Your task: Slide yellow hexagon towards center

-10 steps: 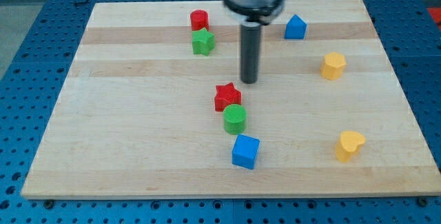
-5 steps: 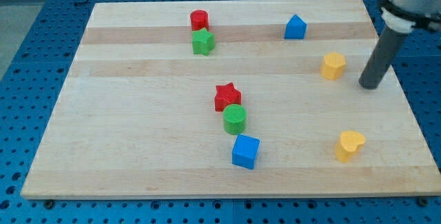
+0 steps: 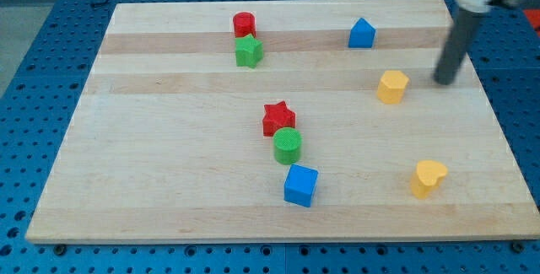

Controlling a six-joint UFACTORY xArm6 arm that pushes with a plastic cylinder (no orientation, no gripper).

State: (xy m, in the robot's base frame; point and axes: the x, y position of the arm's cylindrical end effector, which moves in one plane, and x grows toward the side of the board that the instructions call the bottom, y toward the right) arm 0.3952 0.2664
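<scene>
The yellow hexagon (image 3: 392, 86) sits on the wooden board (image 3: 169, 164), right of the middle. My tip (image 3: 444, 82) stands to the hexagon's right, a short gap apart from it. The dark rod rises from the tip toward the view's top right corner.
A red star (image 3: 278, 118), a green cylinder (image 3: 288, 146) and a blue cube (image 3: 301, 185) lie in a line near the centre. A red cylinder (image 3: 244, 24) and a green star (image 3: 248, 51) sit at top left. A blue block (image 3: 361, 34) is at top right, a yellow heart (image 3: 429, 178) at bottom right.
My tip swept from the board's middle to the right side, past the yellow hexagon. The hexagon has moved left and slightly down, toward the centre. The tip has now shifted a little up.
</scene>
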